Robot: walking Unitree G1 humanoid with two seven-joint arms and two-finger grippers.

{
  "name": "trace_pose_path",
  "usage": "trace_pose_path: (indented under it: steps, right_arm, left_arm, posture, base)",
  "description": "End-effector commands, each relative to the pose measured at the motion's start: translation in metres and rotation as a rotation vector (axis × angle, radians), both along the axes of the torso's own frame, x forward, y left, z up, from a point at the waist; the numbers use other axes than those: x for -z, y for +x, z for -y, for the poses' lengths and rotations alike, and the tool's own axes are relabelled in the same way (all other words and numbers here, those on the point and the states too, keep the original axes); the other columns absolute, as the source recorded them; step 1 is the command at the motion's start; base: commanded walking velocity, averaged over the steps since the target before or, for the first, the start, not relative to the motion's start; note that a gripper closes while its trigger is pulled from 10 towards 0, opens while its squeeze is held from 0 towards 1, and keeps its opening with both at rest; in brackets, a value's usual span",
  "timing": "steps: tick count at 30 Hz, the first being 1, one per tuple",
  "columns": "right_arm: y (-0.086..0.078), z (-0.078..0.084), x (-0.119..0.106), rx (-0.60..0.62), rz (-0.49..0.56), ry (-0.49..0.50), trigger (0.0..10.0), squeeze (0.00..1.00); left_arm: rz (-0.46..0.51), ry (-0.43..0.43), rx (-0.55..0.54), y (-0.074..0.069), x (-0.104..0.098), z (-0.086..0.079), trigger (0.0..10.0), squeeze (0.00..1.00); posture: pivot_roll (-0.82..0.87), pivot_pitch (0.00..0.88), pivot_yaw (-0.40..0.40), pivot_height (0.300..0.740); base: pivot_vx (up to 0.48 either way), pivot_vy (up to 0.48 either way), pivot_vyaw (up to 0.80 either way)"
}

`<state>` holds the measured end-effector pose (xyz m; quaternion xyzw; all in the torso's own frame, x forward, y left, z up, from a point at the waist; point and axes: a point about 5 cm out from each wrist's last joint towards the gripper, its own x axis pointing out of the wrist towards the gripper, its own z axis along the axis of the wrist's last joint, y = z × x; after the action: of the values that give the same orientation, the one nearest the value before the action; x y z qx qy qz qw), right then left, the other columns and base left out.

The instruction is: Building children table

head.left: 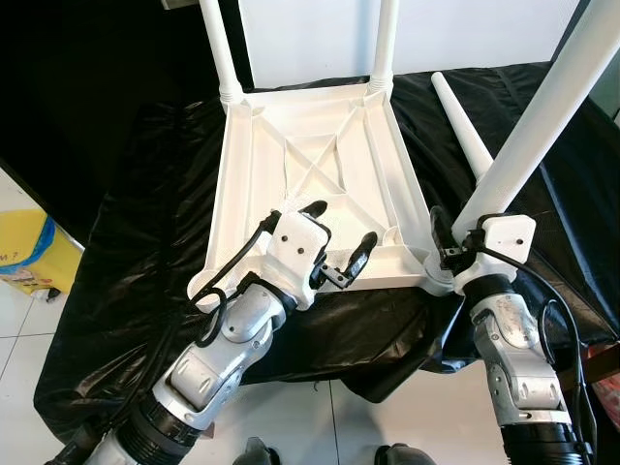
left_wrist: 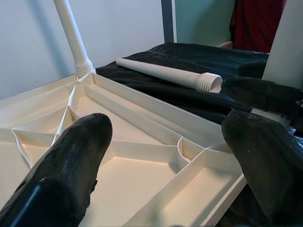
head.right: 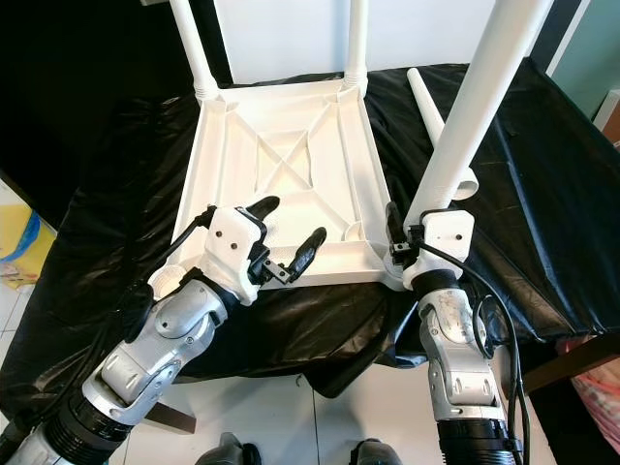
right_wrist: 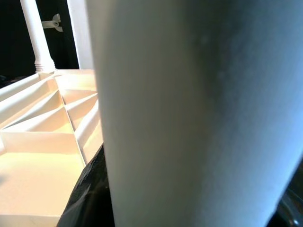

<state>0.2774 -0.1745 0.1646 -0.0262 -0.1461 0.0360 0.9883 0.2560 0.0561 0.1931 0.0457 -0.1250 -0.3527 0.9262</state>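
Observation:
A white plastic table top lies upside down on a black cloth, ribs facing up. Two white legs stand in its far corners. My right gripper is shut on a third leg, which leans to the right with its lower end at the near right corner. This leg is very close in the right wrist view. My left gripper hangs open just above the top's near edge, with nothing between its fingers. A fourth leg lies loose on the cloth to the right.
The black cloth covers a low surface and drapes over its near edge onto white floor tiles. A yellow bag sits on the floor at the left. A white panel stands behind the table top.

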Motion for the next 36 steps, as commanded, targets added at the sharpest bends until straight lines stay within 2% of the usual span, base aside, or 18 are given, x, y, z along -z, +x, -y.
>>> trace_pose_path:
  steps: [1,8,14,18,28,31,36]
  right_arm:
    - [-0.002,0.001,0.003,-0.010,-0.002,-0.006,10.0,0.00]
    - [-0.003,0.001,0.013,-0.029,-0.029,-0.039,10.0,0.00]
    - [0.000,0.000,0.015,-0.046,-0.038,-0.038,10.0,0.00]
    - [0.009,0.002,0.019,-0.051,-0.059,-0.028,10.0,0.00]
    - [0.011,0.004,0.023,-0.057,-0.071,-0.020,10.0,0.00]
    - [0.006,0.000,0.025,-0.113,-0.065,-0.078,10.0,0.00]
    - [0.004,-0.002,0.028,-0.143,-0.070,-0.108,10.0,0.00]
  left_arm:
    - [-0.002,0.113,0.426,-0.020,0.004,0.013,10.0,0.00]
    - [-0.005,0.119,0.426,-0.021,0.003,0.013,10.0,0.00]
    - [-0.005,0.119,0.426,-0.020,0.003,0.013,10.0,0.00]
    - [-0.001,0.121,0.426,-0.020,0.001,0.012,10.0,0.00]
    - [0.004,0.123,0.424,-0.020,-0.001,0.011,10.0,0.00]
    - [0.005,0.124,0.425,-0.021,-0.002,0.011,10.0,0.00]
    - [0.005,0.125,0.425,-0.020,-0.002,0.010,10.0,0.00]
  posture:
    - [-0.07,0.140,0.038,0.740]
    - [-0.07,0.143,0.039,0.740]
    - [-0.07,0.143,0.041,0.740]
    - [-0.06,0.138,0.041,0.740]
    - [-0.05,0.134,0.043,0.740]
    - [-0.05,0.134,0.043,0.740]
    - [-0.05,0.133,0.045,0.740]
  base:
    - [0.000,0.000,0.00]
    - [0.000,0.000,0.00]
    - [0.000,0.000,0.00]
    - [0.000,0.000,0.00]
    - [0.000,0.000,0.00]
    - [0.000,0.000,0.00]
    - [0.000,0.000,0.00]
